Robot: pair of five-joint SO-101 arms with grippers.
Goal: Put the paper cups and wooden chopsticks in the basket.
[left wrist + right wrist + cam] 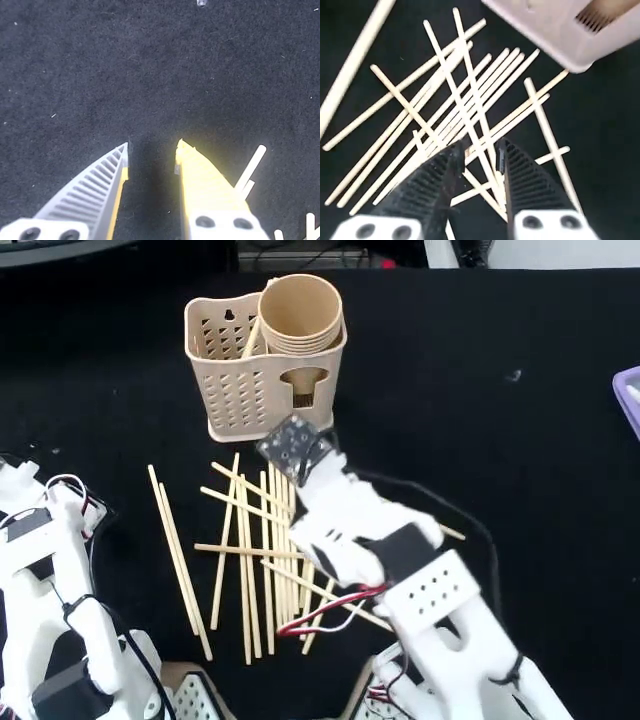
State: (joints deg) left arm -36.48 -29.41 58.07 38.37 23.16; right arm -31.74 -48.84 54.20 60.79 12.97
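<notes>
Black tabletop, chopsticks strewn, perhaps a purple tray at edge

So the beige plastic basket stands upright at the back of the black table, little cutouts all over its walls. The brown paper cups are nested into one stack, mouths up, sitting in one of its compartments. One chopstick leans inside, right beside the stack. The rest of the wooden chopsticks lie flat in a loose, criss-crossed heap just in front of the basket, with two sticks lying a bit off to the side.
</notes>
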